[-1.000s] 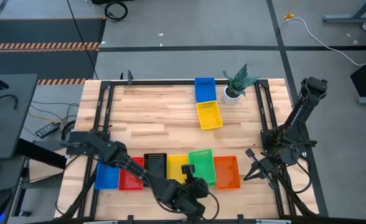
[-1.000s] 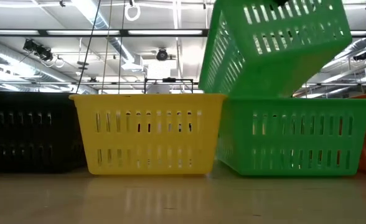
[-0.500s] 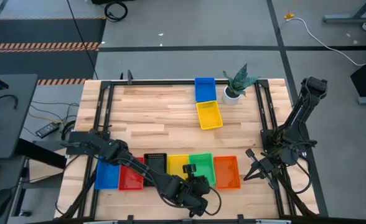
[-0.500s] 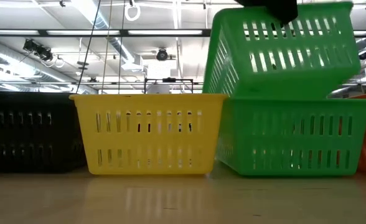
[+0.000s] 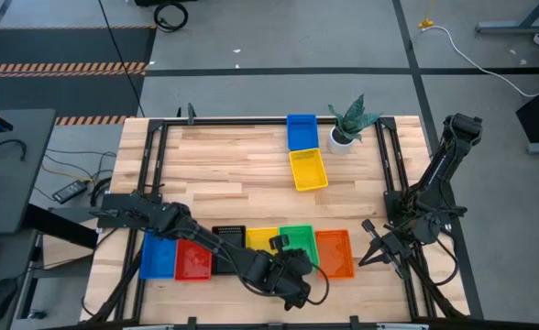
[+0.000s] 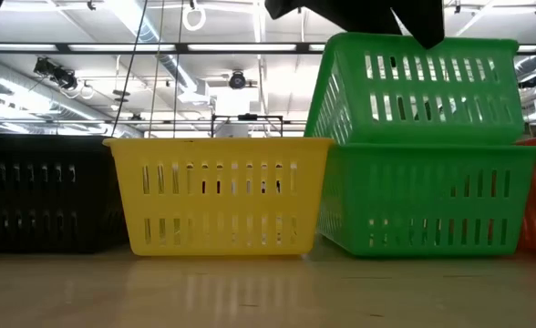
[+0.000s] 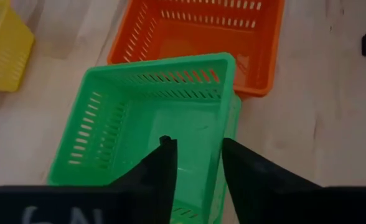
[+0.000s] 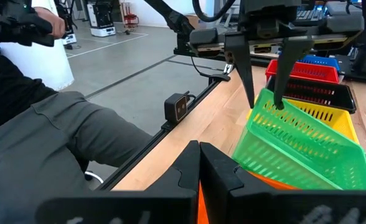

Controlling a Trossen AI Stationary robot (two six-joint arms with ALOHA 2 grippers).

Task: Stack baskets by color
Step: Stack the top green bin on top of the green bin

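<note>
Left end effector (image 7: 197, 165) fingers parted, pointing down at near table edge, right end effector (image 8: 200, 163) closed, parked at right edge

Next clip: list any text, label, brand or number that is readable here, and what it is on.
Nothing can be read.
Pale marks on the left tool's dark body, at the left wrist view's bottom edge: cut off, illegible.
Green baskets, orange basket, plant pot: no print visible.

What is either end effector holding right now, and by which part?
Nothing, it seems. The left end effector's open fingers straddle the top green basket's wall without pinching it; the right end effector is shut and empty.
</note>
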